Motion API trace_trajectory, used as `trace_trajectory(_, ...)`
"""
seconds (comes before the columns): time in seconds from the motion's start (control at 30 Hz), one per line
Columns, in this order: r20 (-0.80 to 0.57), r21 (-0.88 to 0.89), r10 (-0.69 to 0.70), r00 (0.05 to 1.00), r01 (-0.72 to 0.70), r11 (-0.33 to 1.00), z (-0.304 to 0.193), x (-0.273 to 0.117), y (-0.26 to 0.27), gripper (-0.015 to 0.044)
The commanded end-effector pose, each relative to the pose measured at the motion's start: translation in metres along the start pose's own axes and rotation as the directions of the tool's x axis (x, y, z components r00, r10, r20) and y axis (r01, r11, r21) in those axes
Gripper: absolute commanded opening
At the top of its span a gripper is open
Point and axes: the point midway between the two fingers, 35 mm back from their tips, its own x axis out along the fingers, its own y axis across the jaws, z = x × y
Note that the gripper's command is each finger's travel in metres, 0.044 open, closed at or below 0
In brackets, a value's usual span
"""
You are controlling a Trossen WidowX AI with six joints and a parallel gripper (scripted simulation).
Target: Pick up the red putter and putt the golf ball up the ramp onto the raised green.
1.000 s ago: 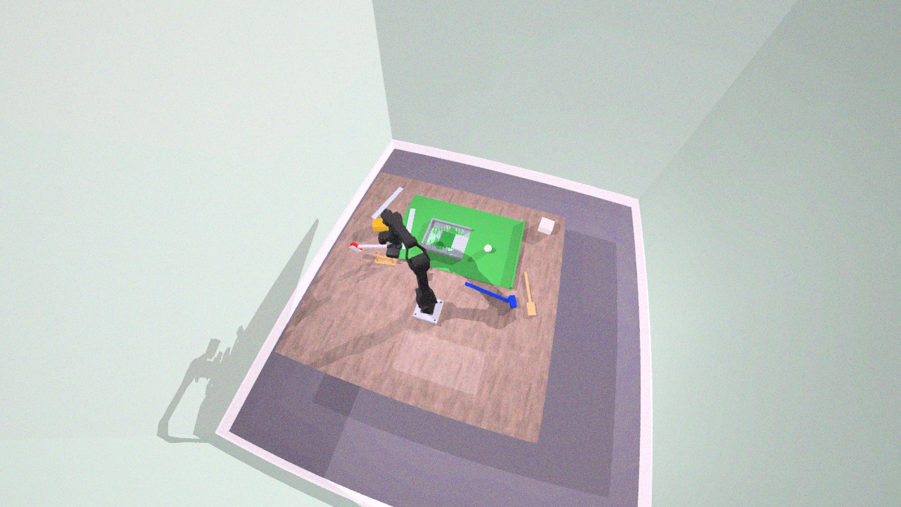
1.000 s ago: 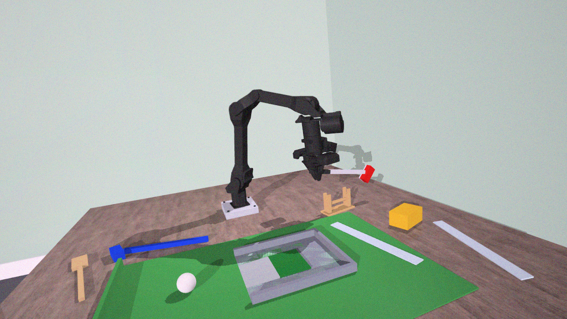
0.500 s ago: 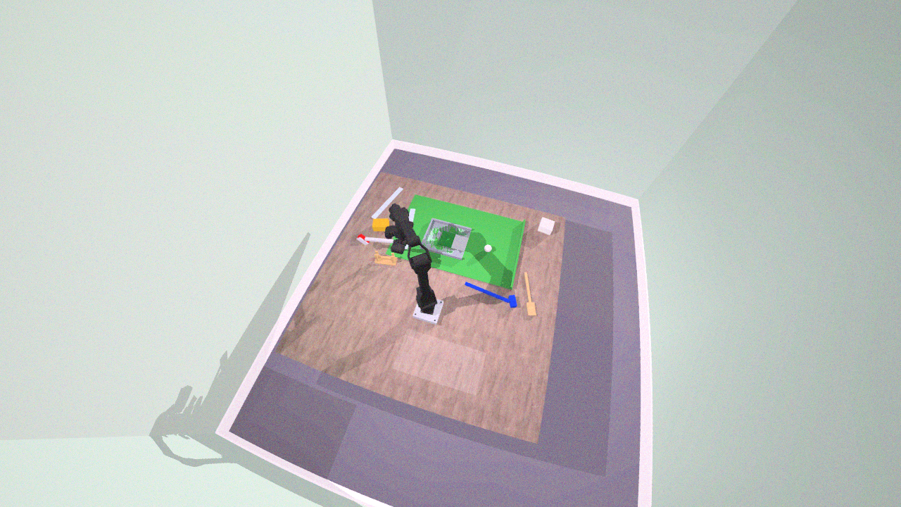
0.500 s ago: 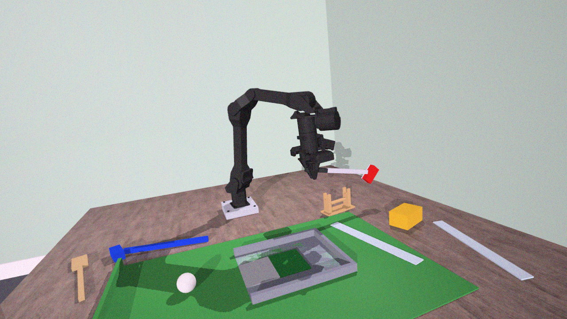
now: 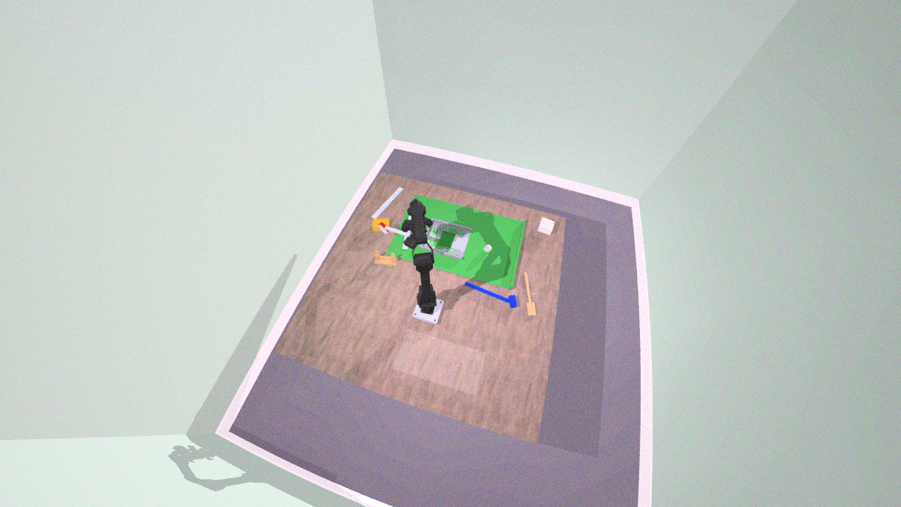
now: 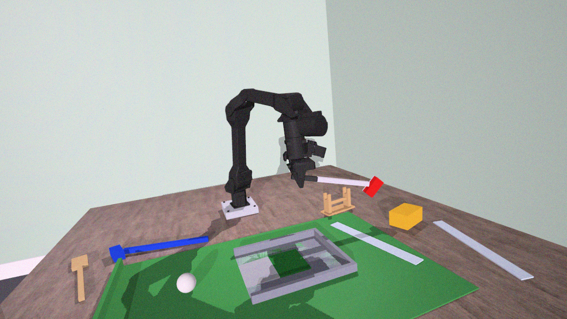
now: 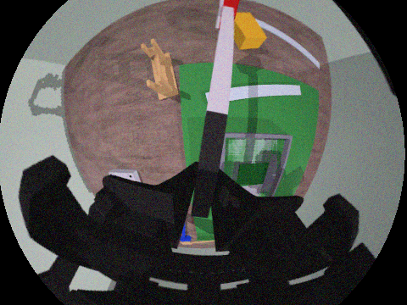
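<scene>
My gripper (image 6: pixel 302 180) (image 7: pixel 203 166) is shut on the black grip of the red putter (image 6: pixel 340 181) (image 7: pixel 221 63). The putter is in the air, its white shaft pointing away from the arm and its red head (image 6: pixel 373 186) (image 5: pixel 382 227) at the far end. The white golf ball (image 5: pixel 487 248) (image 6: pixel 186 282) rests on the green mat (image 5: pixel 504 224) (image 6: pixel 436 285). The grey-walled ramp frame (image 6: pixel 305 286) (image 7: pixel 288 150) stands on the mat, with the dark green raised square (image 6: pixel 291 262) (image 7: pixel 253 173) inside it. The gripper hides part of the mat in the top view.
A wooden stand (image 6: pixel 338 202) (image 7: pixel 162 72) and a yellow block (image 6: pixel 405 216) (image 7: pixel 249 31) are near the putter's side. A white strip (image 6: pixel 376 243) lies on the mat, another (image 6: pixel 481 250) beyond it. A blue mallet (image 6: pixel 166 243), a wooden mallet (image 6: pixel 80 279) and a white cube (image 5: pixel 546 225) lie off the mat.
</scene>
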Motion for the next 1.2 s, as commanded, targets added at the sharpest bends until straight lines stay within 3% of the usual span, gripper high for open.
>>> trace_trajectory(0.0, 0.002, 0.073, -0.002, 1.000, 0.002, 0.997, -0.017, -0.001, -0.014, 0.0000)
trace_trajectory(1.17, -0.046, 0.612, -0.022, 0.999, 0.046, 0.789, -0.199, -0.008, -0.076, 0.0000)
